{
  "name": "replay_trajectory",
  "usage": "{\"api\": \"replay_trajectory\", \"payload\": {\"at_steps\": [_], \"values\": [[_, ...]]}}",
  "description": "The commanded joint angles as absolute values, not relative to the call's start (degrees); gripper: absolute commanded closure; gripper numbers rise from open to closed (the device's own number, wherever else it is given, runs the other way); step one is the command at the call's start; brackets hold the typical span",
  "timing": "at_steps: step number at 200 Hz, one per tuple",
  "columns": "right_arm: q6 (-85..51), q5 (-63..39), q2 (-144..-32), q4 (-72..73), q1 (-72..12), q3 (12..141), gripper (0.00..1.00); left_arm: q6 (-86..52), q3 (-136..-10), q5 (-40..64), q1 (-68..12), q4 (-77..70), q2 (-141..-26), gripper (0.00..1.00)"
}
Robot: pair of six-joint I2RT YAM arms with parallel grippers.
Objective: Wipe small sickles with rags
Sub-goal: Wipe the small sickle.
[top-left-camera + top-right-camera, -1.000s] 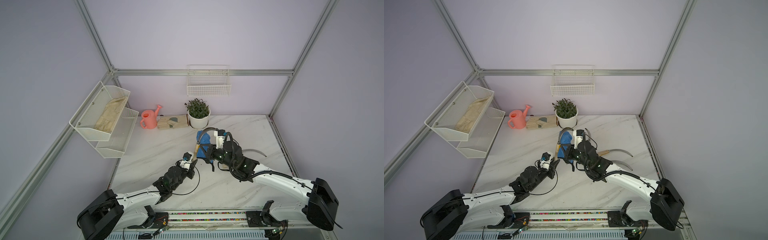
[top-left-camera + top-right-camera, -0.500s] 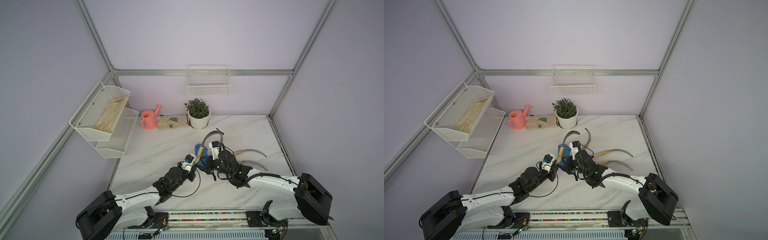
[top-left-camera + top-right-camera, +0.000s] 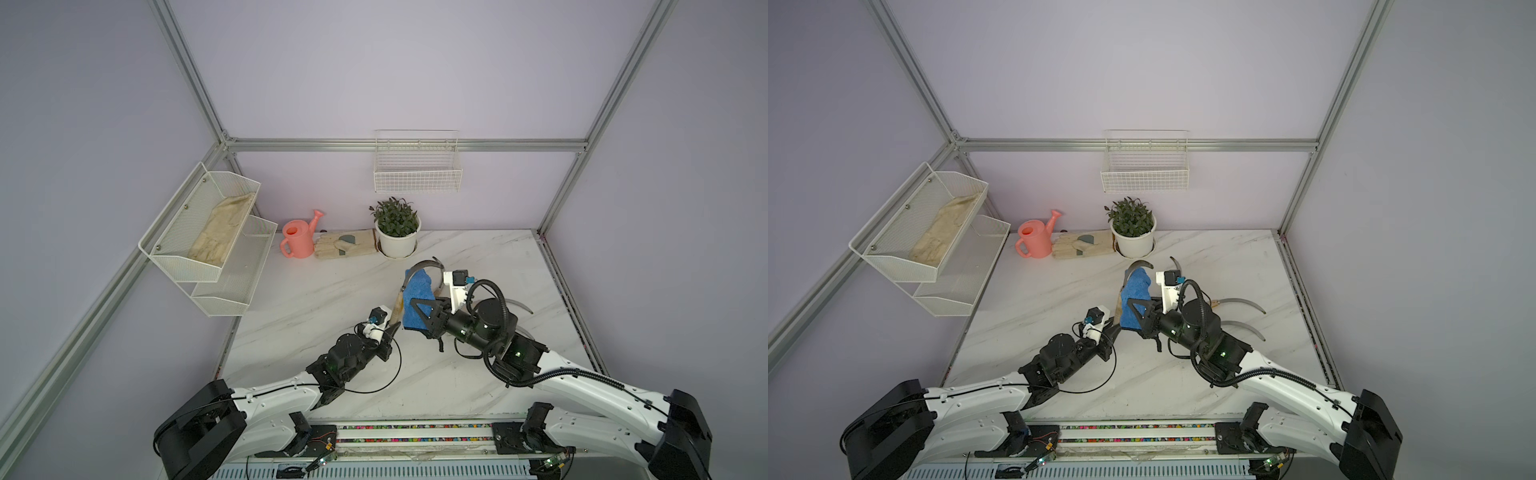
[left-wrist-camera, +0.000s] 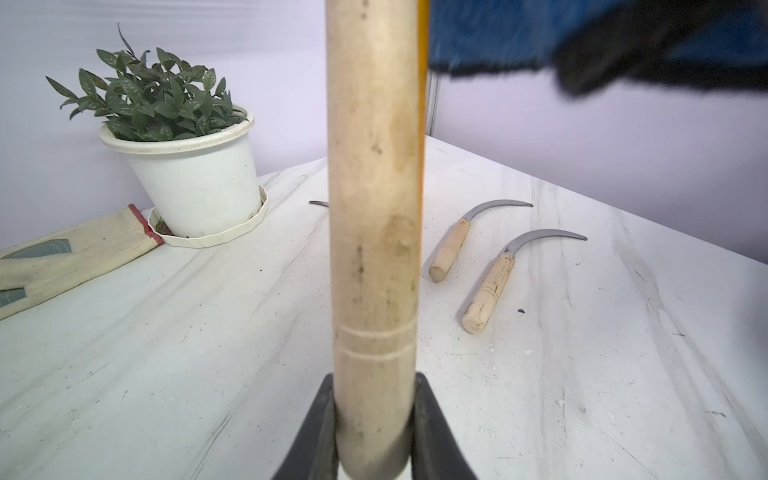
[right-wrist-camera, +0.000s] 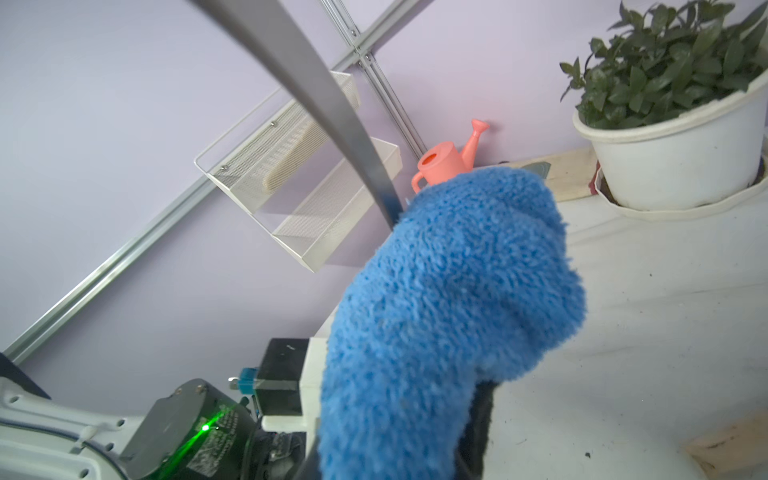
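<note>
My left gripper (image 4: 374,399) is shut on the pale wooden handle (image 4: 374,208) of a small sickle, which it holds up off the table. In both top views the sickle's curved grey blade (image 3: 424,264) (image 3: 1138,264) arches over the blue fluffy rag (image 3: 417,299) (image 3: 1136,299). My right gripper (image 3: 424,313) is shut on the rag. The rag (image 5: 449,311) presses against the blade (image 5: 324,95) and does not fully hide the right fingers. Two more sickles (image 4: 457,237) (image 4: 498,274) lie on the table, and a third blade tip (image 4: 318,203) shows behind the handle.
A white potted plant (image 3: 397,243), beige work gloves (image 3: 345,245) and a pink watering can (image 3: 297,241) stand along the back wall. A two-tier mesh shelf (image 3: 208,232) hangs on the left wall, and a wire basket (image 3: 417,170) on the back wall.
The right gripper drew the rag down the blade toward the handle, then moved it back up a little. The left gripper kept the sickle almost still.
</note>
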State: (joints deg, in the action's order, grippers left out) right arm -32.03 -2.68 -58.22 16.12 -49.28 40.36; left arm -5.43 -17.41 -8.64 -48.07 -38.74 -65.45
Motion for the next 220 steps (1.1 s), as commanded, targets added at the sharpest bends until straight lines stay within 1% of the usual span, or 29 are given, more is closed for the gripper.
{"api": "replay_trajectory", "payload": {"at_steps": [1, 14, 36, 57, 82, 104, 141, 193, 220], "values": [[-26.43, -2.35, -53.81, 19.53, -49.22, 37.39, 1.00, -6.68, -18.63, -6.36, -48.25, -39.15, -65.81, 1.00], [-22.74, 0.15, -51.94, 20.81, -49.13, 34.38, 1.00, -6.93, -18.72, -4.40, -48.25, -39.14, -65.74, 1.00], [-19.62, 9.48, -51.51, 23.54, -48.63, 29.01, 1.00, -7.72, -18.81, -2.08, -48.25, -38.60, -65.02, 1.00], [-19.03, 10.99, -53.41, 28.27, -47.51, 24.37, 1.00, -8.59, -18.97, -0.88, -48.13, -37.78, -64.27, 1.00], [-16.80, 7.83, -55.23, 34.77, -47.37, 21.68, 1.00, -8.66, -19.69, 2.31, -48.16, -37.32, -64.91, 1.00], [-16.00, 4.49, -56.34, 38.35, -47.32, 22.27, 1.00, -8.55, -22.36, 5.07, -48.16, -33.99, -67.02, 1.00], [-15.54, 3.39, -61.82, 42.70, -46.55, 24.37, 1.00, -8.53, -24.47, 7.53, -48.10, -32.06, -69.47, 1.00], [-17.92, -3.64, -63.18, 52.52, -42.36, 21.18, 1.00, -8.44, -26.45, 8.08, -47.91, -30.17, -72.15, 1.00], [-20.03, -6.91, -65.32, 53.71, -37.42, 21.41, 1.00, -8.70, -26.22, 8.99, -47.91, -30.52, -71.79, 1.00]]}}
